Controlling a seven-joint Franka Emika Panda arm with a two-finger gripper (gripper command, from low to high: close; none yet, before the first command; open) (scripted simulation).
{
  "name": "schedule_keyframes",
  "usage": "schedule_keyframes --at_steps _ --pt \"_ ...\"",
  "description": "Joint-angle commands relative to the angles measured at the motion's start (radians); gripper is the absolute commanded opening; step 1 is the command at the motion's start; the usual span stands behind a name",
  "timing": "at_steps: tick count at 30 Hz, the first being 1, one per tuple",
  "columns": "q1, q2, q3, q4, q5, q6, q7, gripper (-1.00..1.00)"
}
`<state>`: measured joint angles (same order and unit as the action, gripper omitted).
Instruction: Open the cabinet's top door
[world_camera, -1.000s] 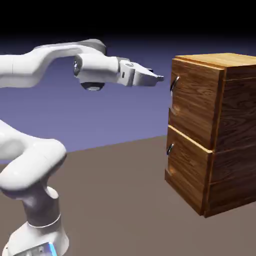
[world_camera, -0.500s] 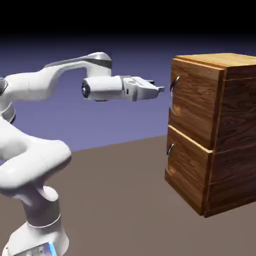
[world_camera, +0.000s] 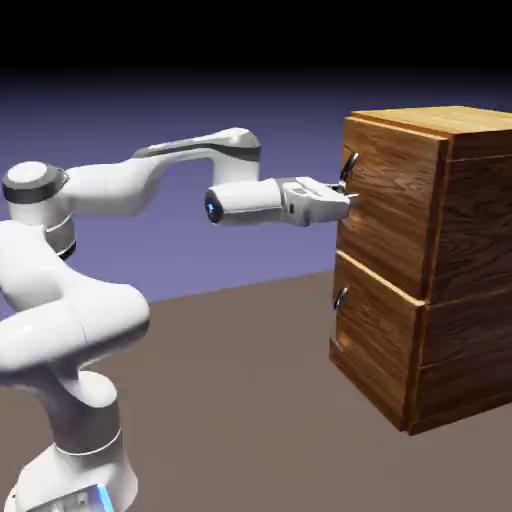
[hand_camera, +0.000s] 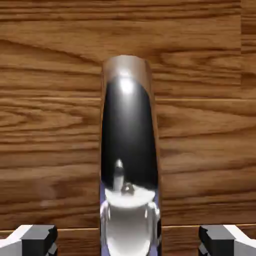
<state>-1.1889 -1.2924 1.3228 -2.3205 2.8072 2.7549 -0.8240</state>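
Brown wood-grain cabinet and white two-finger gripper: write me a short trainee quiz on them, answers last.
1. True or false: the large upper wood-grain door of the boxy brown cabinet is shut.
2. In the hand view, the white gripper is: (a) shut, (b) open, with a finger tip on each side of the curved shiny metal handle, (c) wholly out of view.
3. How many door handles show in the exterior view?

Key: 1 true; 2 b; 3 two.

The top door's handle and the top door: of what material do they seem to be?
Handle: probably polished metal, since it mirrors bright and dark shapes. Top door: looks like wood, brown with grain lines, though it could be veneer.
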Motion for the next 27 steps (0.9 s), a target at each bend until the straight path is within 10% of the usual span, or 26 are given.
schedule_keyframes --at_steps 1,27 --pt "0.024 0.002 -0.015 -0.036 -0.005 -0.040 -0.008 -1.00" --pt "0.158 0.135 -0.565 -0.598 -0.526 -1.168 -0.209 -1.00"
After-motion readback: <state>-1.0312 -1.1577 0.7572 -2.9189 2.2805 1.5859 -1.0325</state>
